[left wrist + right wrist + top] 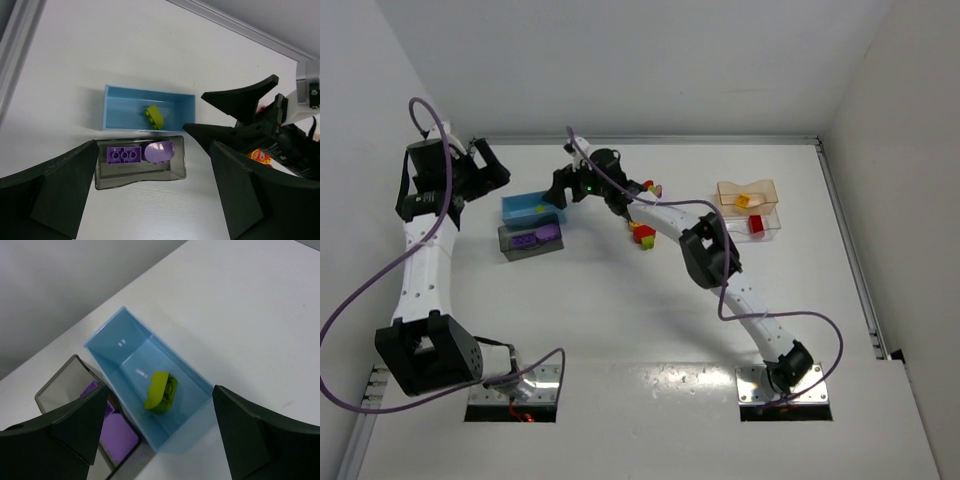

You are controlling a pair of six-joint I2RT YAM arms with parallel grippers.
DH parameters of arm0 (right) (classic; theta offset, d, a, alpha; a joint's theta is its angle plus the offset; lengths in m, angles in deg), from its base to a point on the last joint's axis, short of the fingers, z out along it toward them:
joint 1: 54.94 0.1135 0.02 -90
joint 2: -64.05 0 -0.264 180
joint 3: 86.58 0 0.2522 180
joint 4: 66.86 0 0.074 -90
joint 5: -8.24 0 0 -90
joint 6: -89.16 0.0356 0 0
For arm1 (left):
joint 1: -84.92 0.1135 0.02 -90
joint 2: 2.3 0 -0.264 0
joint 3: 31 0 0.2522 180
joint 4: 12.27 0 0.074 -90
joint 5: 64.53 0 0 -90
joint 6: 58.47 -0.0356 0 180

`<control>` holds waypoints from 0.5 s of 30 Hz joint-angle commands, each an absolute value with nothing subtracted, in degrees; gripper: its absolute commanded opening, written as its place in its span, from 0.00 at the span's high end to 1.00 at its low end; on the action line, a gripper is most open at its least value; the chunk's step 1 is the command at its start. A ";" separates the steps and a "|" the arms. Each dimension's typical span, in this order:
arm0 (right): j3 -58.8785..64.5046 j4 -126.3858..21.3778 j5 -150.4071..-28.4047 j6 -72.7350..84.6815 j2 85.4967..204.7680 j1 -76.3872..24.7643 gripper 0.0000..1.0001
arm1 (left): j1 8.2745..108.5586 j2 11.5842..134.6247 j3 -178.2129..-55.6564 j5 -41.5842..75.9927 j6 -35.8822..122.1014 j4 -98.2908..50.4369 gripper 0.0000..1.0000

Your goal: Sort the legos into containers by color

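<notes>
- The right pincer [558,192] hangs over the right end of the blue tub [120,107]. Its jaws are spread wide with nothing between them.
- A lime block [161,392] lies tilted on the floor of the blue tub, apart from all four walls.
- The grey tub [176,172] sits just beside the blue one, long side against long side. Two purple blocks [123,155] lie next to each other inside it.
- The left pincer [490,165] hovers near the far left corner of the worktop [620,320], close to the side wall. It is wide open and holds nothing.
- A tinted clear tub [728,188] and a plain clear tub [777,226] stand together near the right rail [852,262]. The first holds an orange-and-yellow block [744,201], the second a red block [756,224].
- A loose red-and-yellow stack [644,235] lies mid-worktop, just beside the right arm. More blocks [653,188] show past the arm, partly hidden.
- The widest open stretch of worktop runs between the tubs and the arm bases.
</notes>
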State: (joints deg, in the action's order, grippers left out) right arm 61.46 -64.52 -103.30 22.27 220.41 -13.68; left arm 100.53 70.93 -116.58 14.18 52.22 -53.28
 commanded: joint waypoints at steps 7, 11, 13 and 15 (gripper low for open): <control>58.65 -46.99 -107.41 12.96 195.19 -28.36 0.21 | 85.20 79.78 -120.61 16.93 49.91 -47.13 0.00; 54.03 -26.96 -106.38 7.18 189.05 -36.54 0.21 | 77.99 88.03 -126.75 19.66 49.20 -47.12 0.00; 47.11 -23.50 -103.41 4.88 185.62 -39.46 0.21 | 74.22 94.01 -131.74 20.19 48.67 -47.12 0.00; 42.69 -20.33 -103.39 1.99 180.70 -43.50 0.22 | 71.83 98.66 -135.97 20.71 47.88 -47.12 0.00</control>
State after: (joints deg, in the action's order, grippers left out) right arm 48.89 -33.79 -104.33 8.24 183.84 -42.12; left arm 75.11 94.73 -129.91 18.61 49.46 -49.28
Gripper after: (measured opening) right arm 0.793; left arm 0.997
